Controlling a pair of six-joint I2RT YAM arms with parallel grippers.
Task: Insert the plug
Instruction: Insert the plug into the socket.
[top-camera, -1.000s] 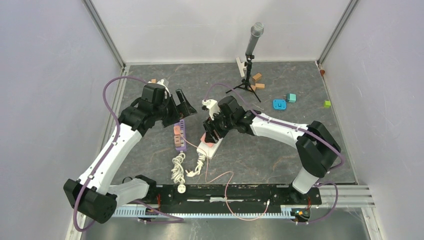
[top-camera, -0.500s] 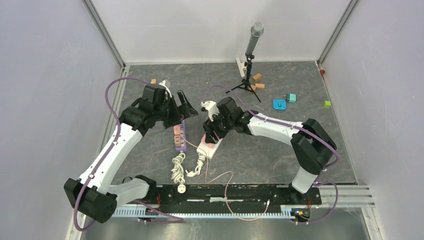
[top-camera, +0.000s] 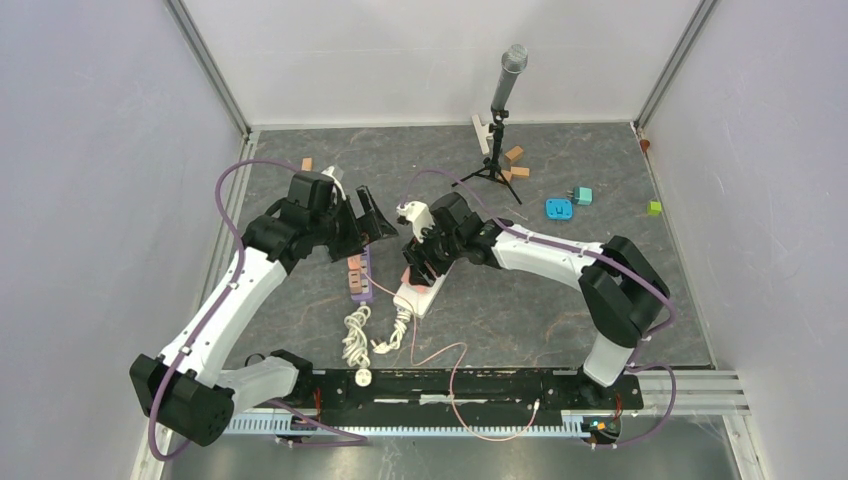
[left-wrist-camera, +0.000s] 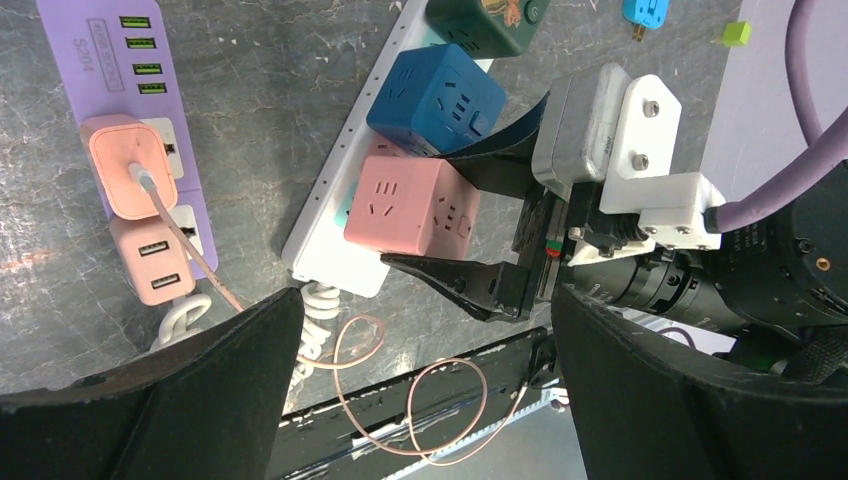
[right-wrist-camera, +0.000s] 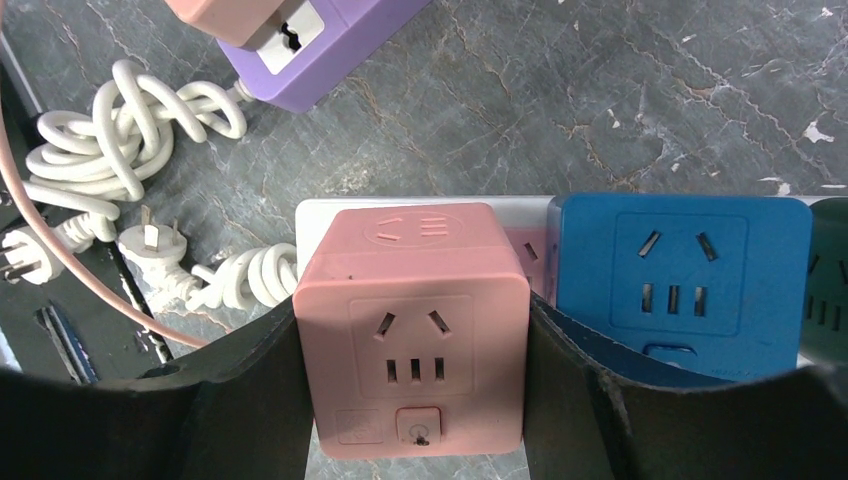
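The right arm has crept a touch down and left over the last second, its elbow swinging inward. The right fingers (right-wrist-camera: 230, 400) are clamped on the two sides of the pink cube-shaped plug adapter (right-wrist-camera: 410, 290). That adapter sits on the end of the white plastic power strip (right-wrist-camera: 330, 212), a small gap away from the blue cube adapter (right-wrist-camera: 680, 270) beside it. It looks tilted on the strip, so the push-in does not seem finished yet, though how deep the pins sit is hidden.

The left arm has drifted slightly right. Its left fingers (left-wrist-camera: 180, 390) are spread wide with nothing between them, above the grey stone-patterned table (right-wrist-camera: 600, 100) near the purple power strip (left-wrist-camera: 70, 95). The strips have not shifted.
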